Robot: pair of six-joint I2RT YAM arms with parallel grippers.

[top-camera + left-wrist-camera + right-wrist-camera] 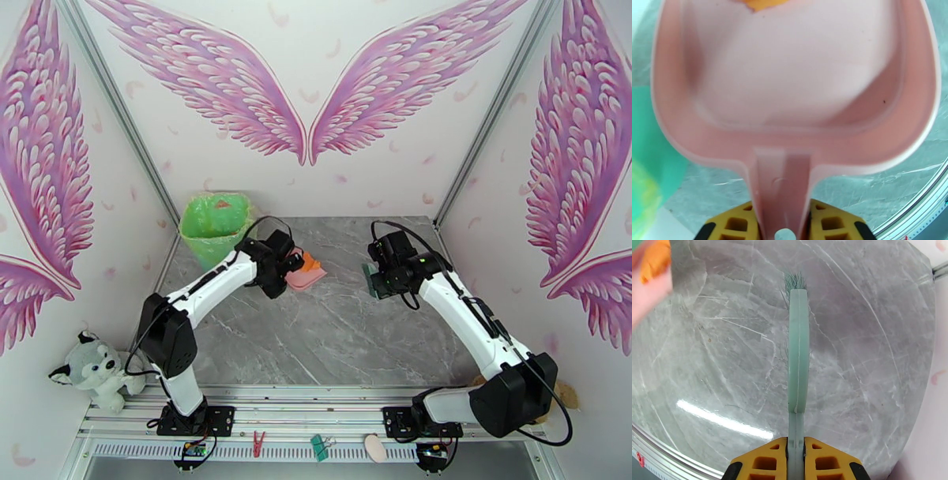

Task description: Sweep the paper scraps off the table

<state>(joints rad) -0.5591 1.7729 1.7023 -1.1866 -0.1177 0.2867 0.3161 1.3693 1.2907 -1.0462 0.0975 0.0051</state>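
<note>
Now, left gripper [781, 225] clenches the pink plastic dustpan [790, 79], crumpled orange paper scrap [310, 261] aboard; green-lined bin [212, 230] near, left of it; right gripper [795, 462] grips a green brush [798, 358].

The near half of the surface [316, 347] is open between the arms. A green bin [212, 229] blocks the far left corner. The dustpan [306, 276] and brush [369, 277] hang over the far half, with an open gap between them.
</note>
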